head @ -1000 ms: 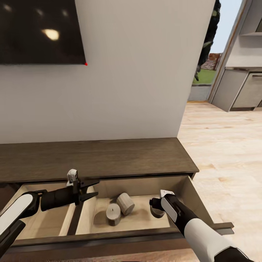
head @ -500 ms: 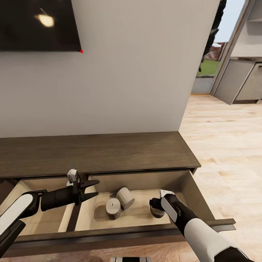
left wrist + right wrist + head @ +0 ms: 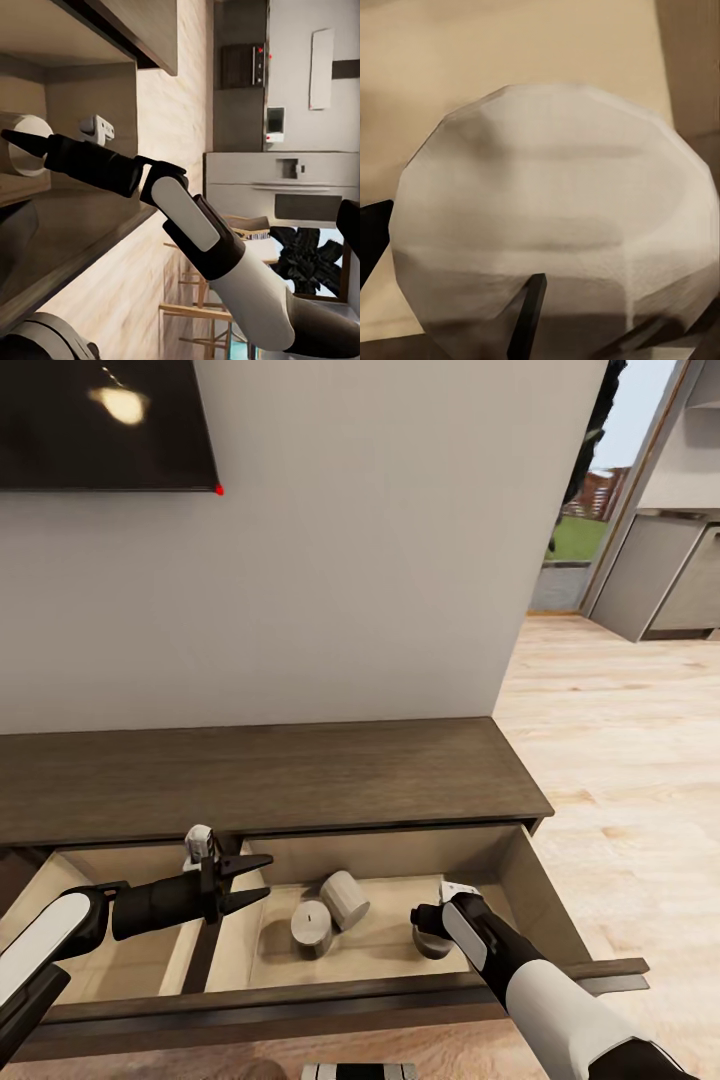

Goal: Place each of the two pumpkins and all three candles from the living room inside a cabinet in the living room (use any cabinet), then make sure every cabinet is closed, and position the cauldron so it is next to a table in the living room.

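Observation:
The long dark brown cabinet (image 3: 270, 775) stands against the wall with two drawers pulled out. In the right drawer (image 3: 385, 950) one tan candle (image 3: 311, 926) stands upright and another candle (image 3: 346, 898) lies on its side beside it. My right gripper (image 3: 428, 926) is down inside that drawer, shut on a third candle (image 3: 432, 942), whose pale body (image 3: 547, 217) looms close in the right wrist view. My left gripper (image 3: 247, 880) hovers open over the divider between the drawers, holding nothing. The pumpkins and the cauldron are out of view.
A dark TV screen (image 3: 100, 420) hangs on the wall above the cabinet. The left drawer (image 3: 120, 960) is open too. Pale wood floor (image 3: 620, 760) stretches to the right toward grey kitchen units (image 3: 670, 580) past the wall's corner.
The whole picture has shifted, with the TV and cabinet sitting higher in it, so the camera moved. Both arms hold their poses, and the gripped candle stayed with the right gripper.

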Available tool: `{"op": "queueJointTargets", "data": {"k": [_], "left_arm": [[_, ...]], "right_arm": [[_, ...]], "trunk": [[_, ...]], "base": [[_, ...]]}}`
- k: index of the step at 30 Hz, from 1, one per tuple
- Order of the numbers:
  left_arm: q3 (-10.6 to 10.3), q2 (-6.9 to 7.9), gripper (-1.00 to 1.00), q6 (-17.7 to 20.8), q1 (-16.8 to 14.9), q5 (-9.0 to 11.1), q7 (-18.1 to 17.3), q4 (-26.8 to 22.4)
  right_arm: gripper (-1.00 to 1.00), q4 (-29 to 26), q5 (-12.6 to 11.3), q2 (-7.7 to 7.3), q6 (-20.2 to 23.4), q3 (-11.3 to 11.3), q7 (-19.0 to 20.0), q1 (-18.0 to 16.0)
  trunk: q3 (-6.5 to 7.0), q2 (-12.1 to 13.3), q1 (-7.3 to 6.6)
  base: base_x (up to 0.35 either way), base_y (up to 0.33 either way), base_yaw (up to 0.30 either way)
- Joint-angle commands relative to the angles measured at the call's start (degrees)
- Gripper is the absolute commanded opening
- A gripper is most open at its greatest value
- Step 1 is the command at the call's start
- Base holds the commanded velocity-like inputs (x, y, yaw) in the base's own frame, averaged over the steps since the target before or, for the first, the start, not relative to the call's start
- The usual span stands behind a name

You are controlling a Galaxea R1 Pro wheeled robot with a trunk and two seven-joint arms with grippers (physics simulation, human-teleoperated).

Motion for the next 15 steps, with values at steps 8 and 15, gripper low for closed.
{"op": "queueJointTargets", "data": {"k": [8, 15], "left_arm": [[-0.1, 0.05, 1.0, 0.04, -0.06, -0.42, -0.56, 0.09], [-0.07, 0.05, 1.0, 0.04, -0.05, -0.42, -0.56, 0.09]], "right_arm": [[1.0, -0.1, -0.5, -0.04, 0.12, 0.45, -0.53, -0.04], [1.0, -0.1, -0.57, -0.04, 0.12, 0.4, -0.53, -0.03]], "trunk": [[-0.05, -0.03, -0.02], [-0.05, -0.03, -0.02]], "base": [[0.0, 0.0, 0.0], [0.0, 0.0, 0.0]]}}
